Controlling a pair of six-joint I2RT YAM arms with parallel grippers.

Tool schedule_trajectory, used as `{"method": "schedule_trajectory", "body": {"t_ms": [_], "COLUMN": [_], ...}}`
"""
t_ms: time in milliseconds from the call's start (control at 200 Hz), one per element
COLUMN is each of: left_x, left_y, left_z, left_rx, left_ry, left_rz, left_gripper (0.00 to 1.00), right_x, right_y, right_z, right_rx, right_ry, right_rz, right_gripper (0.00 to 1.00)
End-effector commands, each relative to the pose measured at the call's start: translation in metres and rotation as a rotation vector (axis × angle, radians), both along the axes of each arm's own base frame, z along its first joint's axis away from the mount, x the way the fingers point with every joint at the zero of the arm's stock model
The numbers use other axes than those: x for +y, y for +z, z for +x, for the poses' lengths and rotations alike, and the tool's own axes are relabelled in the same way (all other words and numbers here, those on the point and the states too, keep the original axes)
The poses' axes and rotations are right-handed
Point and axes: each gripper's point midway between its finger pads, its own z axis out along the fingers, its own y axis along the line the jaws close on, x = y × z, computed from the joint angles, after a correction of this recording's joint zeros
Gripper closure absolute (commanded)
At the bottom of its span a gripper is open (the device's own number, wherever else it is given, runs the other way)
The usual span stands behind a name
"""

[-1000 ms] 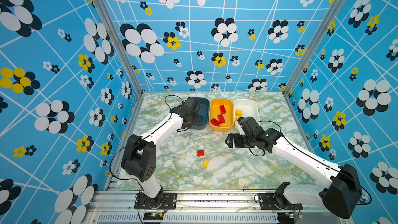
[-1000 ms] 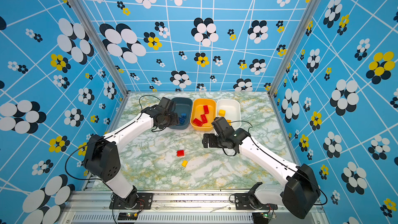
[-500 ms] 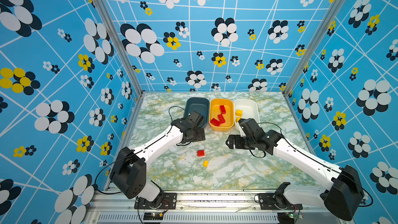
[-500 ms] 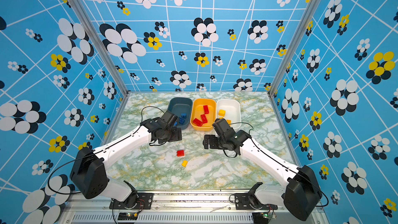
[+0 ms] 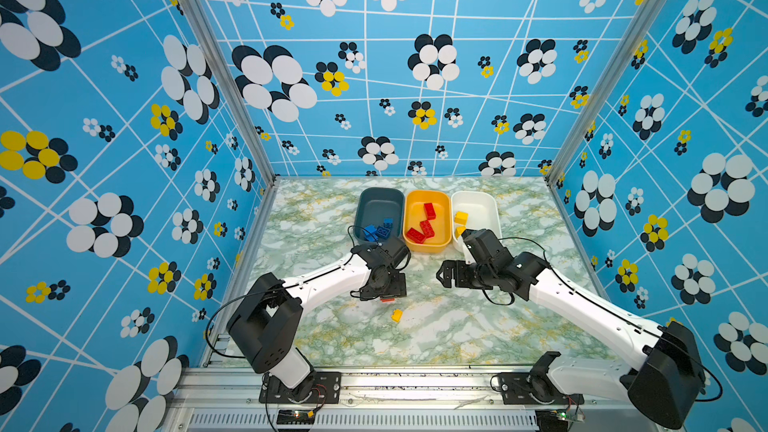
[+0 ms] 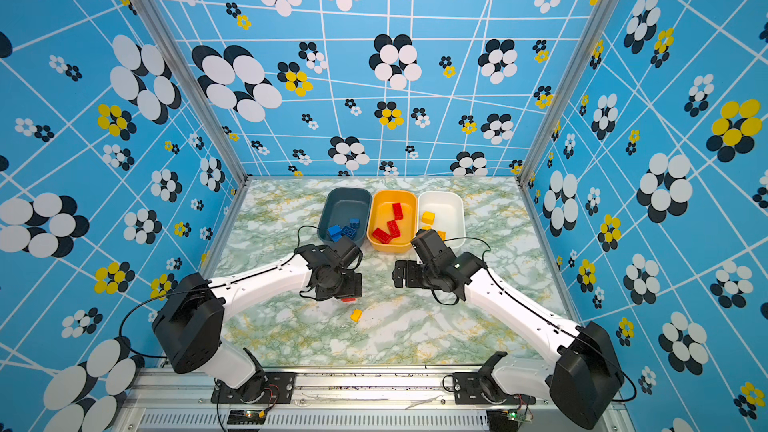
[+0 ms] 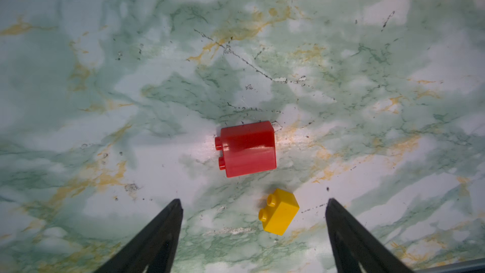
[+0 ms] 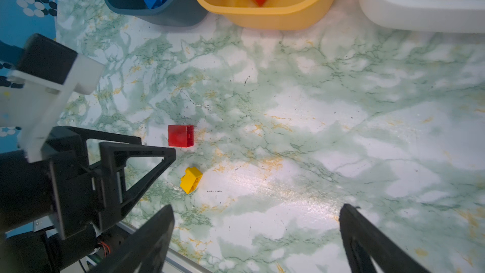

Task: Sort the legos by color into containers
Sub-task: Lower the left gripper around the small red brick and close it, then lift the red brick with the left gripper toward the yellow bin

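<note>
The loose red brick [image 7: 248,148] lies on its side near the middle of the tabletop [image 5: 457,326]. The left fingers [image 7: 162,232] hover over it, spread apart and holding nothing. I judge it light, rigid and slick, best pinched across its two flat side faces rather than over the studs. The small yellow brick [image 7: 279,215], near it at about five o'clock in a top view, should handle alike but offers less face to grip. The right fingers [image 8: 152,237] gape wide and empty, out toward three o'clock. That makes two loose bricks. At twelve o'clock stand three tubs in a row. The teal tub [image 5: 376,205] holds about three blue bricks [image 5: 376,231], piled so the count is unsure. The orange tub [image 5: 415,201] holds three red bricks [image 5: 427,228]. The white tub [image 5: 478,205] shows two yellow bricks [image 5: 460,216], partly hidden by the right arm [image 5: 582,305].
</note>
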Motion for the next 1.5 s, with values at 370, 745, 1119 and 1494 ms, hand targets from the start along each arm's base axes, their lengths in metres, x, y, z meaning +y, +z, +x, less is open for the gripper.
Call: {"method": "schedule_trajectory", "body": {"t_ms": [370, 745, 1119, 1494], "left_x": [0.003, 0.000, 0.003, 0.004], "left_y": [-0.035, -0.050, -0.049, -0.034], "left_z": [0.007, 0.008, 0.008, 0.011], "left_rx": [0.069, 0.116, 0.109, 0.062], "left_ry": [0.085, 0.097, 0.104, 0.107], "left_rz": [0.042, 0.035, 0.041, 0.028], "left_gripper": [0.22, 0.30, 0.54, 0.61], "right_x": [-0.006, -0.009, -0.008, -0.010], "right_y": [-0.002, -0.002, -0.003, -0.002], "right_z": [-0.003, -0.003, -0.002, -0.004], "right_rx": [-0.016, -0.028, -0.026, -0.030], "right_ry": [-0.020, -0.028, -0.029, -0.033], "right_rz": [0.000, -0.004, 0.000, 0.000], "right_gripper": [0.01, 0.01, 0.01, 0.01]}}
